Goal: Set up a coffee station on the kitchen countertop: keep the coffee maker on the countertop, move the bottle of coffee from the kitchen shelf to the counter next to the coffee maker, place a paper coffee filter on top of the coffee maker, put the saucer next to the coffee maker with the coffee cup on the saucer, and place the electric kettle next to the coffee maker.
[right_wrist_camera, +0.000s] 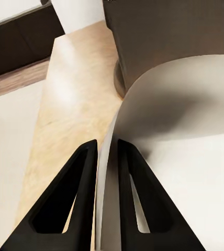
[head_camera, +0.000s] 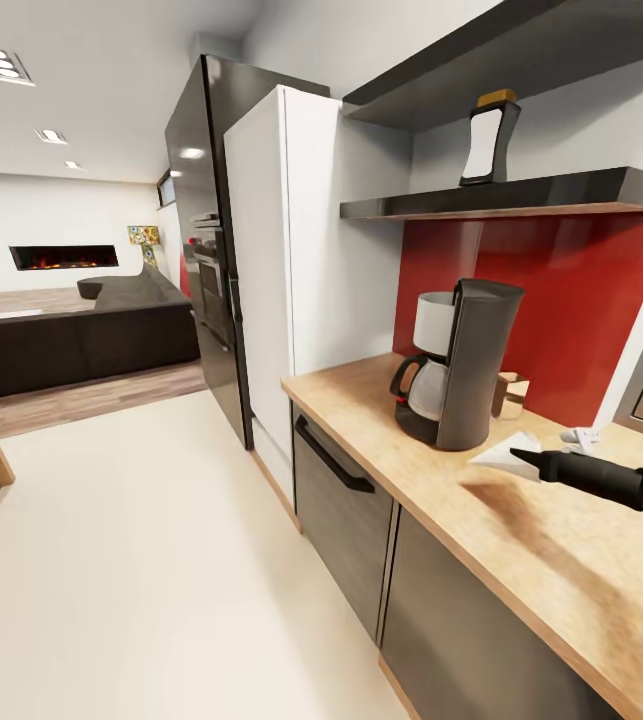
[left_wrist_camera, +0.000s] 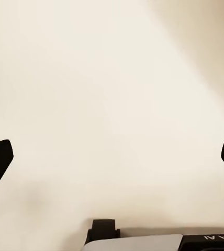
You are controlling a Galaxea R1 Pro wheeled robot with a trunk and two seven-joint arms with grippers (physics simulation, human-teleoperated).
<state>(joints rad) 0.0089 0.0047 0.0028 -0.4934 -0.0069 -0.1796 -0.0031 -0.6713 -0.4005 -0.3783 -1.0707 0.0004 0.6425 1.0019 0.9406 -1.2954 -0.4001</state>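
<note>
Red backsplash [head_camera: 551, 310], white fridge [head_camera: 291, 260], cream floor [head_camera: 141, 560], distant fireplace [head_camera: 63, 258].

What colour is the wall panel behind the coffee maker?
Red: the wall panel behind the coffee maker shows best in the head view.

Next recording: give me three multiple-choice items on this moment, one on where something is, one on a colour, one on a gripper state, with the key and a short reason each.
1. Where is the bottle of coffee?
A. On the dark wall shelf
B. On the countertop
C. On the floor

2. What colour is the wall panel behind the coffee maker?
A. Blue
B. Red
C. Green

3. What is the right gripper doing?
A. Open and empty
B. Shut on the paper coffee filter
C. Gripping the carafe handle

Key: 1 A, the bottle stands on the shelf above the machine. 2 B, the head view shows a red panel. 3 B, the right wrist view shows both fingers pinching the white sheet's edge over the countertop.
</note>
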